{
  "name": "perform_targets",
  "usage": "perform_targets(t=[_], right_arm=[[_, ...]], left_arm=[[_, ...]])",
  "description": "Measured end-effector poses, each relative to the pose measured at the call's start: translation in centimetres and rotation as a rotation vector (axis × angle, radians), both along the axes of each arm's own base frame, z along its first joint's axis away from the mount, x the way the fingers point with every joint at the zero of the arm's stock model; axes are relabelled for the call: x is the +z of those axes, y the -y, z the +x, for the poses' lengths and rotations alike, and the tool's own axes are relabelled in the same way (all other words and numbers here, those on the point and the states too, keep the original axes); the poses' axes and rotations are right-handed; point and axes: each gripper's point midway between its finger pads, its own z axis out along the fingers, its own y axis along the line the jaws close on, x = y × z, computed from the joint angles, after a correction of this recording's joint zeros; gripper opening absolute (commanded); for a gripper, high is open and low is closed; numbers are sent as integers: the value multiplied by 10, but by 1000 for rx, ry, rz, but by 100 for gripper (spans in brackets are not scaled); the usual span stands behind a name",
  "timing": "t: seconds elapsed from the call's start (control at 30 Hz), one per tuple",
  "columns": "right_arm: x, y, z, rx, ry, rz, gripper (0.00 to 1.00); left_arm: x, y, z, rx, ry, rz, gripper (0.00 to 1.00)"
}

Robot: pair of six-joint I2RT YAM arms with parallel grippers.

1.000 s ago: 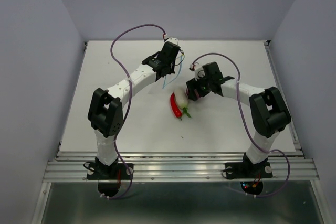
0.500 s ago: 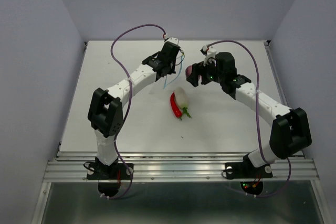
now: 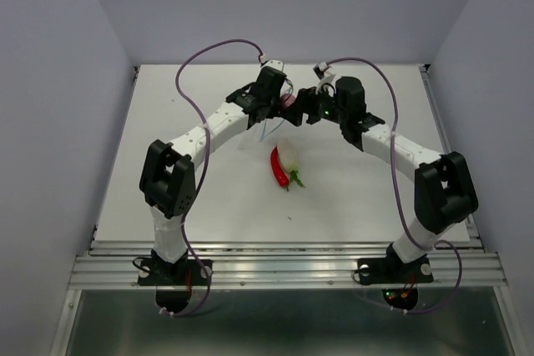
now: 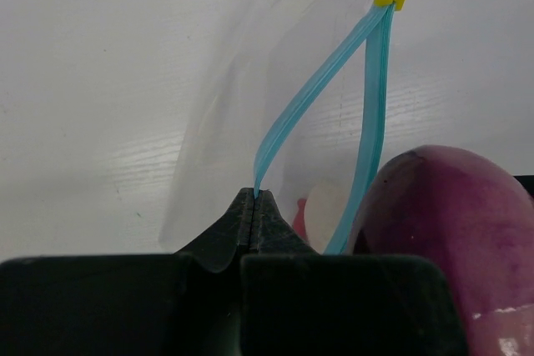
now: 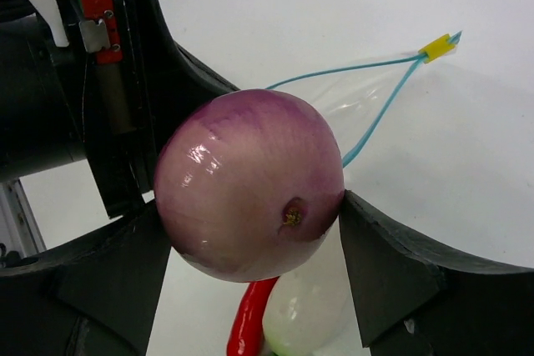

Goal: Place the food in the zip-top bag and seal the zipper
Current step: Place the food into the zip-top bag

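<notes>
My left tool [image 4: 254, 198], clenched on one strip of the zipper [image 4: 310, 104], holds the zip-top bag [image 4: 229, 114] open at its mouth while my right tool [image 5: 254, 248] grasps the purplish ball [image 5: 250, 168] just beside that mouth; next, I judge, the ball must pass between the strips and be released inside.

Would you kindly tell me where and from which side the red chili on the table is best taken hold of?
Likely from above, pinching the red chili across its slim middle: it lies flat with its left side open. The white vegetable lies close against its right, leaving little room there, so go in carefully on that side.
</notes>
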Motion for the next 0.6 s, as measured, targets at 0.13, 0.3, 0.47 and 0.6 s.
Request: perform_targets(t=[0.13, 0.3, 0.47, 0.6], right_arm=[[2, -6, 8, -5, -9, 32, 48], [0, -9, 18, -27, -18, 54, 49], [-13, -13, 23, -47, -42, 53, 51], [-30, -13, 27, -69, -74, 31, 51]], left_arm=[[-3, 1, -2, -4, -11, -7, 0], [-4, 3, -4, -8, -20, -19, 0], [-5, 4, -4, -5, -23, -26, 0], [-5, 3, -4, 0, -24, -27, 0]])
